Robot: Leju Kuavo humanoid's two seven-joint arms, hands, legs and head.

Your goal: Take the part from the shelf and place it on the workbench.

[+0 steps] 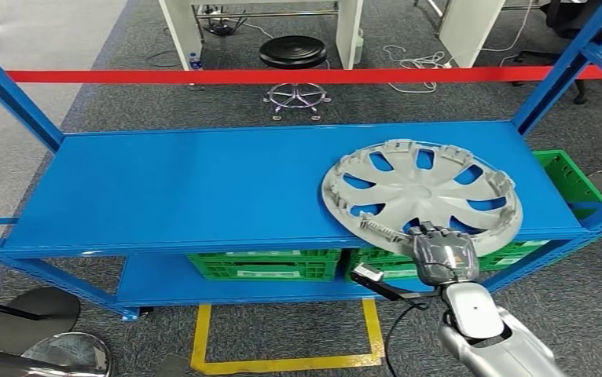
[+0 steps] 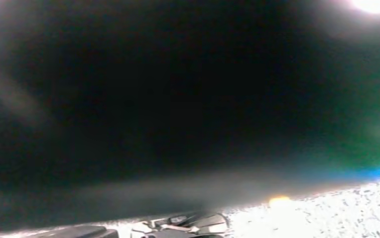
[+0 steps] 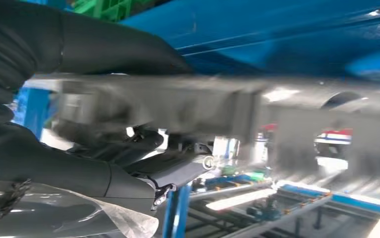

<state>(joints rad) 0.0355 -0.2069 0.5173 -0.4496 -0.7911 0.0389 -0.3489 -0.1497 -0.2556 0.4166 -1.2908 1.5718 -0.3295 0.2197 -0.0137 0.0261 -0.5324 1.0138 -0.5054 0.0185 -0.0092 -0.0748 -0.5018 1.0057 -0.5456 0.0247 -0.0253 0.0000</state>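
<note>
We stand on grey carpet before a blue metal shelf [image 1: 203, 188] with a yellow square taped on the floor at its foot. Nearest us, our right hand [image 1: 442, 253] reaches to the shelf's front edge and seems to clasp the near rim of the silver plastic wheel cover [image 1: 420, 192], which lies on the right part of the shelf's top deck, its near rim slightly past the front edge. In the right wrist view the cover's rim [image 3: 218, 106] runs blurred between dark fingers [image 3: 128, 54] and thumb. The left hand's state we cannot tell; its wrist view is dark. We judge the grasp step is under way; next comes lifting the cover free. Green plastic crates [image 1: 266, 265] sit under the shelf's top deck. Behind the shelf run a red barrier tape [image 1: 282, 76] and a black stool [image 1: 293, 53].
</note>
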